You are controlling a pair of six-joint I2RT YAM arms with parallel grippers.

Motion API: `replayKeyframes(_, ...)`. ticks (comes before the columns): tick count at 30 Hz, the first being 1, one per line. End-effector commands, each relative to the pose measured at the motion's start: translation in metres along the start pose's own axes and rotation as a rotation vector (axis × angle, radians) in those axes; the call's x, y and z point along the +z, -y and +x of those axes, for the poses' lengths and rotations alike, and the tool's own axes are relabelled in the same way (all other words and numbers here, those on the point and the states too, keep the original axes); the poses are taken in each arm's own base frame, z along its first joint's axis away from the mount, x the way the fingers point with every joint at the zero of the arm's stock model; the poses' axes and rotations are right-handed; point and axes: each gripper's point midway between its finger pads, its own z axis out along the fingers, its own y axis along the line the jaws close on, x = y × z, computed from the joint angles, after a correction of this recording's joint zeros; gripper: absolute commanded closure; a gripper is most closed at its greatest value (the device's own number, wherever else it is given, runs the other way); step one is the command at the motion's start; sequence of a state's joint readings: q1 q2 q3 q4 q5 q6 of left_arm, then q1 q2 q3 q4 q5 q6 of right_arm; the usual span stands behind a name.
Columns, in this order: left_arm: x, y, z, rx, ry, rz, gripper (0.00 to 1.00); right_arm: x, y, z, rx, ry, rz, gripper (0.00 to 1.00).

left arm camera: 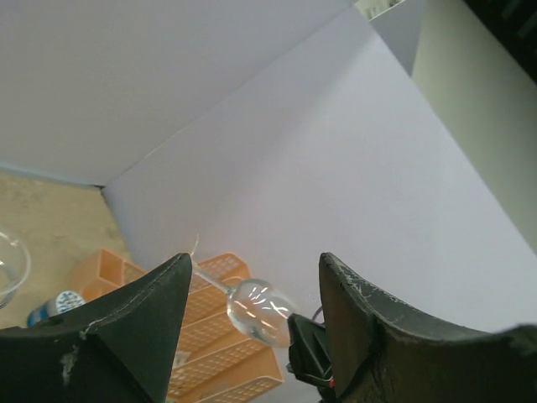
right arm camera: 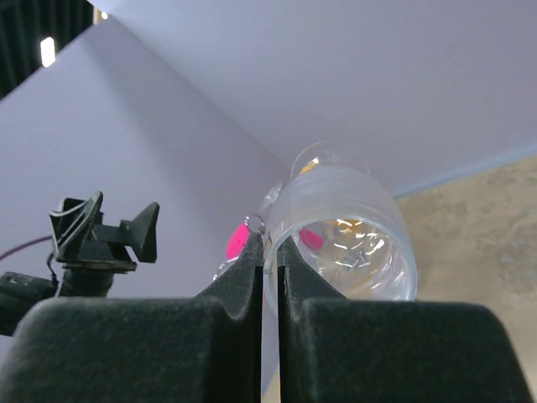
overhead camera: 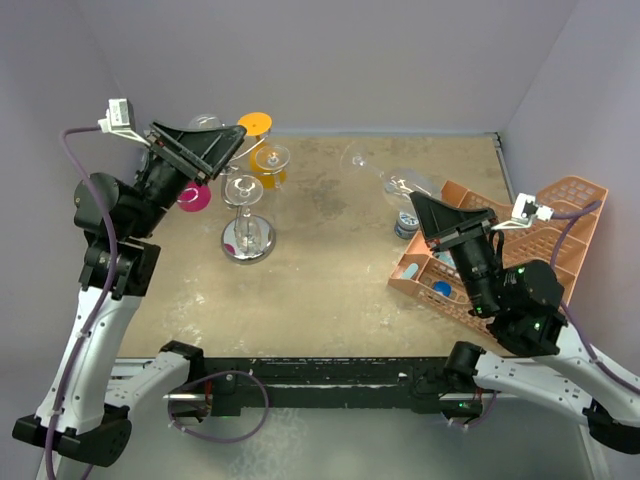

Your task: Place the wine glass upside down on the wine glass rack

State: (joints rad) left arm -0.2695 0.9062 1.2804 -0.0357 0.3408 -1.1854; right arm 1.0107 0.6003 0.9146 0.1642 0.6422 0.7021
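Observation:
The clear wine glass (overhead camera: 403, 184) is held tilted in the air at the right, its foot (overhead camera: 358, 157) pointing to the far left. My right gripper (overhead camera: 418, 206) is shut on its rim, one finger inside the bowl (right arm camera: 348, 243) and one outside. The left wrist view shows the same glass (left arm camera: 258, 312) across the table. The chrome wine glass rack (overhead camera: 247, 243) stands left of centre with glasses hanging on its arms. My left gripper (overhead camera: 222, 150) hovers open just beyond the rack's top, nothing between its fingers (left arm camera: 159, 311).
A peach plastic crate (overhead camera: 560, 215) lies tilted at the right, with a small blue-and-white jar beside its left side. Orange (overhead camera: 268, 165) and pink (overhead camera: 193, 197) glasses hang around the rack. Grey walls enclose the table on three sides.

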Motion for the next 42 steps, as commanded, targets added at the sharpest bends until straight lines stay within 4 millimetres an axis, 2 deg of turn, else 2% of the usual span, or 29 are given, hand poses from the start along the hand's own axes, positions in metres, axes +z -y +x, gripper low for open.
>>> replayKeyframes(1,0.0,0.043,-0.015,-0.082,0.052,0.181,0.41,-0.001,-0.024,-0.038,0.137,0.167,-0.107,1.0)
replayKeyframes(5,0.006,0.03,-0.013,-0.147,0.08,0.179,0.41,-0.002,-0.032,-0.045,0.187,0.204,-0.15,1.0)
replayKeyframes(8,0.014,0.018,-0.002,-0.179,0.068,0.164,0.41,0.003,-0.039,-0.044,0.199,0.203,-0.17,1.0)
replayKeyframes(11,0.03,0.01,0.029,-0.216,0.014,0.149,0.41,0.009,-0.044,-0.037,0.196,0.189,-0.176,1.0)
replayKeyframes(15,0.048,0.012,0.075,-0.22,-0.074,0.152,0.43,0.013,-0.048,-0.033,0.212,0.184,-0.189,1.0)
replayKeyframes(20,0.059,0.003,0.093,-0.247,-0.067,0.109,0.44,0.015,-0.052,-0.024,0.234,0.16,-0.218,1.0)
replayKeyframes(23,0.062,-0.016,0.104,-0.309,-0.051,0.008,0.44,0.013,-0.056,-0.018,0.251,0.145,-0.253,1.0)
replayKeyframes(25,0.063,-0.02,0.11,-0.334,-0.043,-0.016,0.44,0.012,-0.057,-0.015,0.258,0.139,-0.273,1.0)
replayKeyframes(28,0.065,-0.021,0.115,-0.347,-0.031,-0.031,0.44,0.013,-0.06,-0.009,0.261,0.12,-0.291,1.0)
replayKeyframes(32,0.064,-0.016,0.11,-0.349,-0.001,-0.02,0.45,0.012,-0.065,-0.001,0.267,0.092,-0.322,1.0)
replayKeyframes(36,0.056,-0.042,0.102,-0.328,0.069,-0.158,0.52,0.008,-0.068,0.003,0.297,0.078,-0.359,1.0)
replayKeyframes(38,0.052,-0.045,0.095,-0.336,0.102,-0.169,0.54,0.007,-0.069,0.005,0.304,0.073,-0.371,1.0)
replayKeyframes(42,0.055,-0.044,0.096,-0.357,0.102,-0.165,0.57,0.006,-0.076,0.009,0.311,0.052,-0.404,1.0)
